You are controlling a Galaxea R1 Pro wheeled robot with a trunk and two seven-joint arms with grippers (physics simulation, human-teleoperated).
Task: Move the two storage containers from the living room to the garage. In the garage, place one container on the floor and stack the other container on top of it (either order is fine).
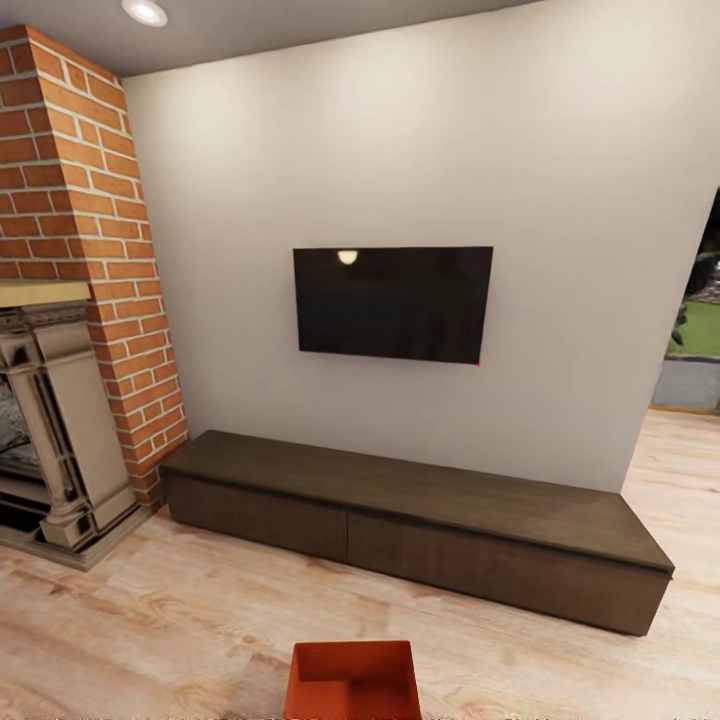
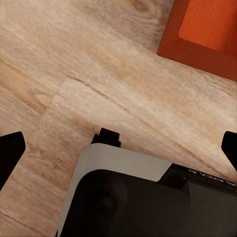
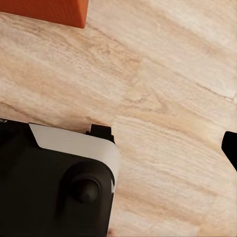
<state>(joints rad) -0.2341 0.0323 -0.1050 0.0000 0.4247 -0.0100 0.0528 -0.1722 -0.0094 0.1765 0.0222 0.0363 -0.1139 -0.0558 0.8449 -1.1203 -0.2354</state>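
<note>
Orange-red storage container [image 1: 352, 680] on wood floor [image 1: 150, 620] at 6 o'clock looks rigid, light, smooth-walled; grip by rim; both jaws spread wide, holding nothing.

The head camera faces the wall TV [image 1: 393, 304] from mid-room, with the orange container [image 1: 352, 681] at its lower edge. Both wrist cameras look steeply down, close above the wood-plank floor [image 2: 98, 64], each catching a corner of that same container [image 2: 205, 37] [image 3: 44, 11].
</note>
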